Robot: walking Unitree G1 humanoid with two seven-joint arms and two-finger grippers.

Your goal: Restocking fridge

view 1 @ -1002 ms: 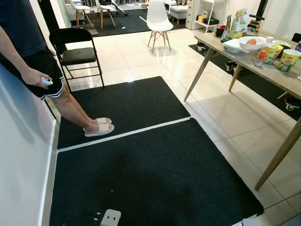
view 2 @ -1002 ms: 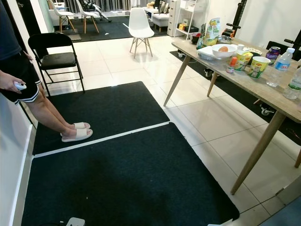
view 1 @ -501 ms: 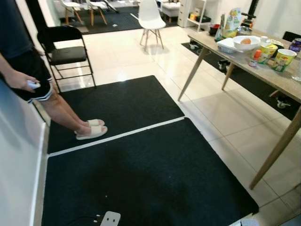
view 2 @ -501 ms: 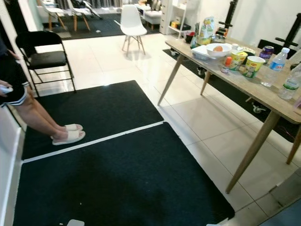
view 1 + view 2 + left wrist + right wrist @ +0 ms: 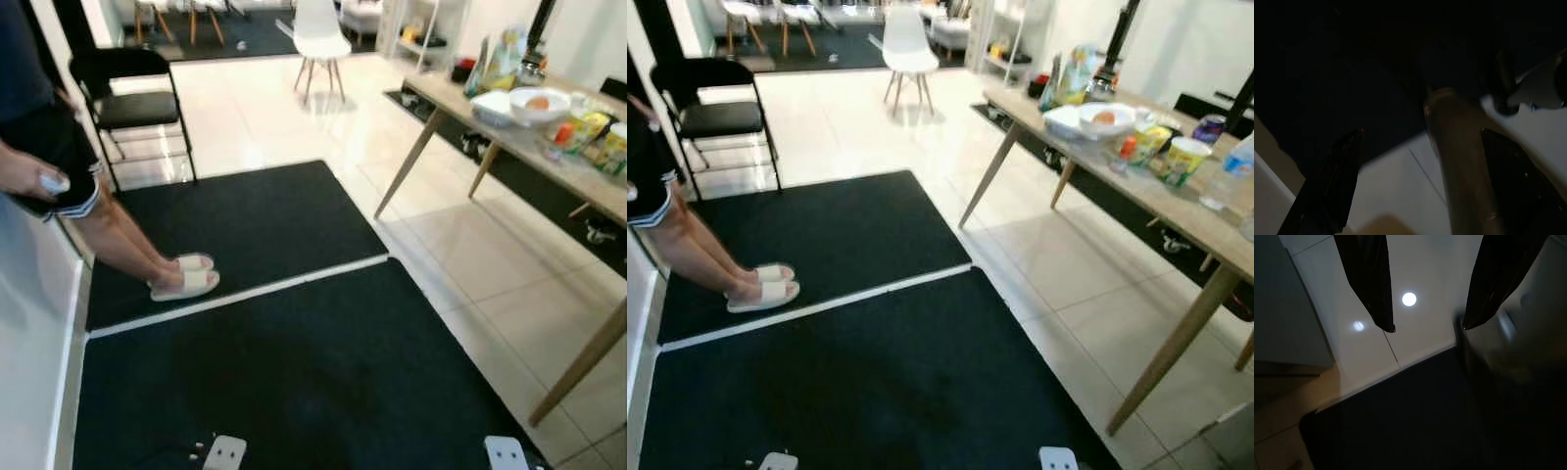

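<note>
A wooden table (image 5: 1136, 191) stands on my right with the goods on it: a white bowl (image 5: 1097, 119) holding something orange, cup noodles (image 5: 1183, 160), a water bottle (image 5: 1229, 176) and a snack bag (image 5: 1075, 73). Both arms hang idle. In the right wrist view my right gripper (image 5: 1427, 327) is open over pale tiles and the mat's edge. The left wrist view is very dark. My left gripper (image 5: 1422, 133) is there with its fingers spread and nothing between them.
A person (image 5: 39, 117) in white slippers (image 5: 186, 279) leans against a white panel (image 5: 29, 323) on my left, holding a small white device (image 5: 51, 183). Black mats (image 5: 294, 362) cover the floor ahead. A black folding chair (image 5: 127, 98) and a white chair (image 5: 318, 39) stand farther back.
The whole picture has shifted and blurred, so the camera moved. A second white part of my body now shows at the bottom edge. The person and table stay put.
</note>
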